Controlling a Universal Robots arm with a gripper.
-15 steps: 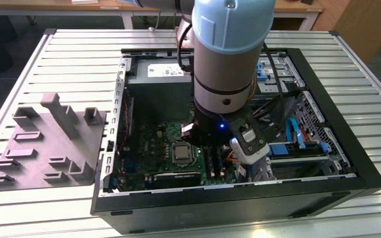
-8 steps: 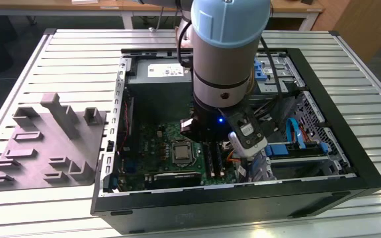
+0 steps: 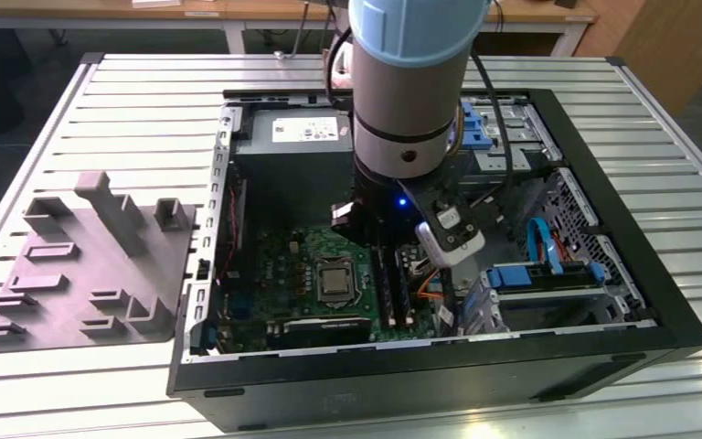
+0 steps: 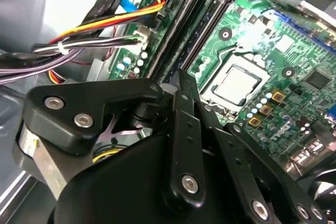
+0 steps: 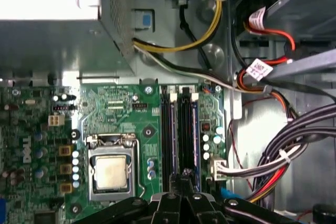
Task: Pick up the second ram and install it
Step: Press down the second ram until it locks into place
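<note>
My gripper point(image 3: 377, 245) is down inside the open computer case, over the long black memory slots point(image 5: 167, 129) of the green motherboard point(image 5: 121, 114). In both wrist views its black fingers point(image 5: 184, 176) come together to a single narrow tip, so the gripper point(image 4: 178, 77) is shut. That tip sits right above the pair of slots nearer the cables. A thin blue edge, the second ram point(image 5: 195, 132), stands along that slot pair. I cannot tell whether the fingers touch it. Another thin blue edge point(image 5: 171, 129) lines the neighbouring pair.
The grey power-supply box point(image 3: 296, 137) lies beyond the slots' far ends. The processor socket point(image 5: 111, 171) sits beside the slots. Cable bundles point(image 5: 273, 161) crowd the other side. A drive cage with blue parts point(image 3: 547, 274) fills the exterior view's right. A grey fixture plate point(image 3: 83, 265) lies outside the case.
</note>
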